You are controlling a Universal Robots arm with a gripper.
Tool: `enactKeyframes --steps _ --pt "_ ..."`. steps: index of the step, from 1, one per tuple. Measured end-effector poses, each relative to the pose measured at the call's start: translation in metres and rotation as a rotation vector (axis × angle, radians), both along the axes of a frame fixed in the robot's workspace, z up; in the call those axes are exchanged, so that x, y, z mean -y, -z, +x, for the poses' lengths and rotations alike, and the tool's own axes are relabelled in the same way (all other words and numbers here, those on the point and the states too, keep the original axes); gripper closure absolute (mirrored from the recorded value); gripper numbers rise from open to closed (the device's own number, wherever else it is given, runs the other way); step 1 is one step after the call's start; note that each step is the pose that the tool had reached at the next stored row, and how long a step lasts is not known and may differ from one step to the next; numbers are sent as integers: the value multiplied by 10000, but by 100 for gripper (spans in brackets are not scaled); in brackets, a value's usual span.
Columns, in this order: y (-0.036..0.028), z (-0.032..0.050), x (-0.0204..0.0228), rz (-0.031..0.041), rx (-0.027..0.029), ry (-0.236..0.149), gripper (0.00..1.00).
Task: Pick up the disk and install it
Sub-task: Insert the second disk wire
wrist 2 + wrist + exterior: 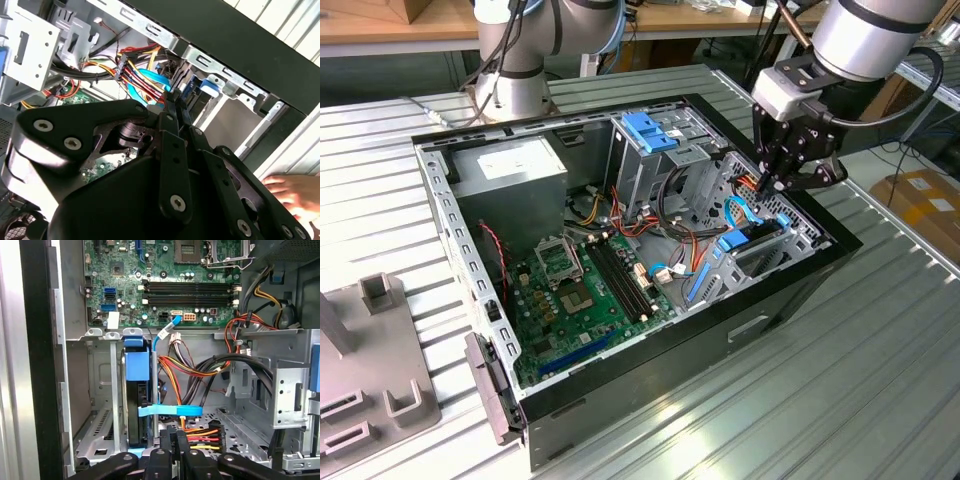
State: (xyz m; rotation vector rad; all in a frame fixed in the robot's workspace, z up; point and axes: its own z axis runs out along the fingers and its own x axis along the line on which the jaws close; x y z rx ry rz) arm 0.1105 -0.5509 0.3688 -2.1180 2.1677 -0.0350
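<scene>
disk (136, 405) seated upright in case bay (100, 390)

The bench (880, 330) is ribbed, dull silver metal. The computer case (790, 290) has glossy black outer panels and bare grey sheet metal inside. The disk (137, 405) is dark metal with blue plastic rails. The gripper (782, 180) is matt black.

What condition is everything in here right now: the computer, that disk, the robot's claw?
Computer case: lying on its side, open.
Disk: standing on edge in the drive bay, blue rails on.
Gripper: shut on a power cable, inside the case above the bay.
Processor socket: empty.
Memory slots: empty.
</scene>
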Motion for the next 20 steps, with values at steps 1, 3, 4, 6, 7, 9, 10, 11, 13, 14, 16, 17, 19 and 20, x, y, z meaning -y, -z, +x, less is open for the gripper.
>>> enactKeyframes --steps 1,3,4,6,7,9,10,11,13,14,16,17,19,20 --pt "5 3 36 0 -32 5 84" --pt "41 10 74 1 -118 17 84" --pt "51 14 86 1 -150 17 84" --pt "58 21 103 2 -204 18 84" --pt "58 20 103 1 -204 18 84" --pt "59 21 104 1 -205 17 84" --pt "60 22 107 1 -205 17 84" --pt "62 25 113 2 -205 17 84" --pt "70 29 125 3 -205 16 84" --pt "74 30 126 3 -205 14 84" --pt "97 35 129 2 -224 0 84" --pt "112 38 129 1 -240 -11 84" --pt "115 39 129 -1 -245 -23 84" --pt "115 39 129 -1 -246 -24 84"
